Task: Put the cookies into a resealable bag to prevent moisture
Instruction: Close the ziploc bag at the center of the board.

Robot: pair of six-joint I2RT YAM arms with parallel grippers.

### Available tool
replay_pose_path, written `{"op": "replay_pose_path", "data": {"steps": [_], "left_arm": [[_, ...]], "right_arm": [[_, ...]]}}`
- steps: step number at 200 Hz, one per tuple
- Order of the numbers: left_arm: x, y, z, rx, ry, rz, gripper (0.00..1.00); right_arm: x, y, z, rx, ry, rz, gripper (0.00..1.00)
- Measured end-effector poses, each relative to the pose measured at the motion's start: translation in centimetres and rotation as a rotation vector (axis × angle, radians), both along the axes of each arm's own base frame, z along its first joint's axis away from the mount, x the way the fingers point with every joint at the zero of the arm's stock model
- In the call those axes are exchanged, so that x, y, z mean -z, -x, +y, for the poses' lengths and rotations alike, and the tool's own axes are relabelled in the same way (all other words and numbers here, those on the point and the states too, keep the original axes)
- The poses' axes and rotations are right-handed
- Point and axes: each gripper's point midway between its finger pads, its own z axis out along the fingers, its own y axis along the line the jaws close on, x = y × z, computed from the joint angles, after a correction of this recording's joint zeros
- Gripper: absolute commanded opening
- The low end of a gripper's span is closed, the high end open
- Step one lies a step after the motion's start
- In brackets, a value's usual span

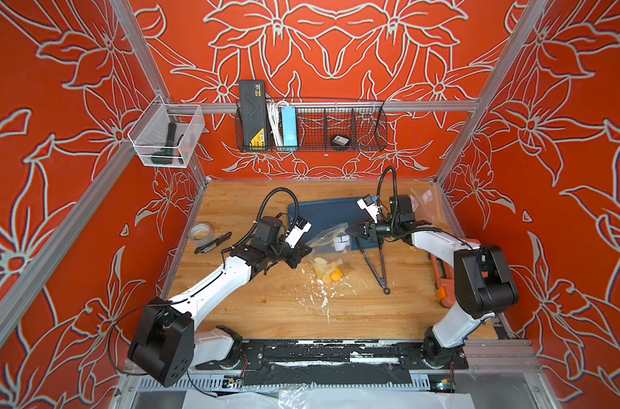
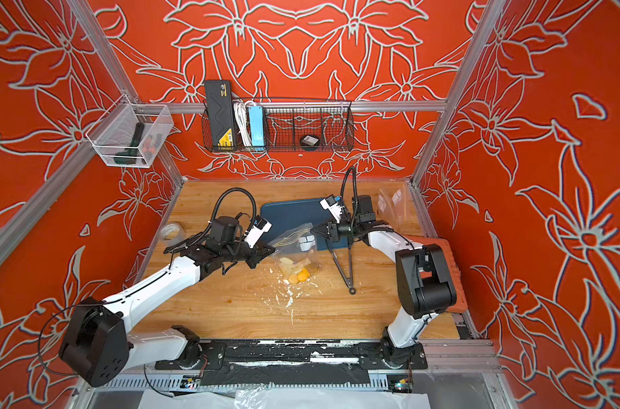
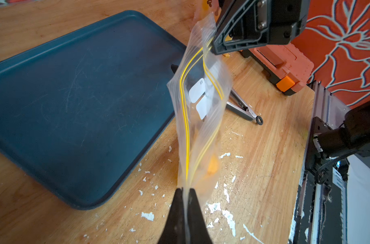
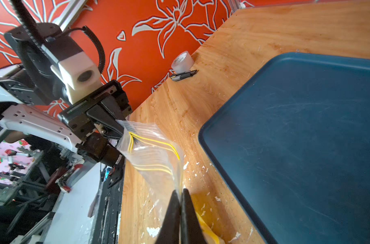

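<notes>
A clear resealable bag with yellow zip lines hangs stretched between my two grippers above the wooden table. My left gripper is shut on one end of the bag's top edge. My right gripper is shut on the opposite end. The cookies, yellow-orange and pale pieces, lie bunched in the bag's bottom, which rests on the table. Through the plastic in the left wrist view they are only an orange blur.
A blue tray lies just behind the bag. Black tongs lie to its right and an orange case sits at the right edge. A tape roll and a knife are at the left, spare clear bags at the back right.
</notes>
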Motion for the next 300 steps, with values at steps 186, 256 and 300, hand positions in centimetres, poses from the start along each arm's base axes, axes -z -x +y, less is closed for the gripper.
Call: {"op": "replay_pose_path", "data": {"steps": [186, 256, 300], "left_arm": [[-0.1, 1.3, 0.7, 0.093, 0.043, 0.041, 0.0], [0.3, 1.4, 0.7, 0.104, 0.029, 0.048, 0.0], [-0.5, 0.7, 0.7, 0.101, 0.019, 0.018, 0.0]], "right_arm": [[-0.6, 8.9, -0.2, 0.144, 0.195, -0.053, 0.53], [-1.5, 9.1, 0.3, 0.05, 0.313, -0.043, 0.46], [-1.1, 10.5, -0.7, 0.018, 0.436, -0.022, 0.43]]}}
